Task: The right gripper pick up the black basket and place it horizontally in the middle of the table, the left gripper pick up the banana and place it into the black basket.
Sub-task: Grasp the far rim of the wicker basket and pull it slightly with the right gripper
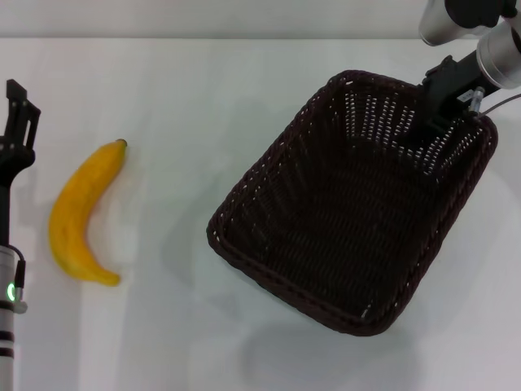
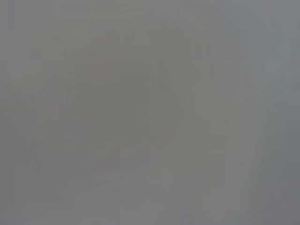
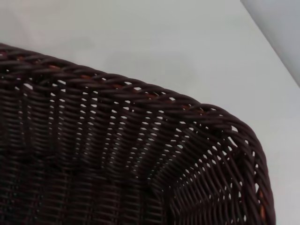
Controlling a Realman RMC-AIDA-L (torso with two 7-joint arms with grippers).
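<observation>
The black basket (image 1: 350, 220) lies askew on the right half of the white table (image 1: 187, 90), its long side running diagonally. My right gripper (image 1: 440, 106) is at the basket's far right rim, its black body over the rim. The right wrist view shows that rim and inner wall (image 3: 140, 136) close up. The banana (image 1: 81, 213) lies on the table at the left, stem tip pointing away from me. My left gripper (image 1: 18, 122) sits at the table's left edge, just left of the banana and apart from it. The left wrist view is plain grey.
The table's far edge (image 1: 244, 37) runs along the top of the head view. Bare white tabletop lies between the banana and the basket and in front of both.
</observation>
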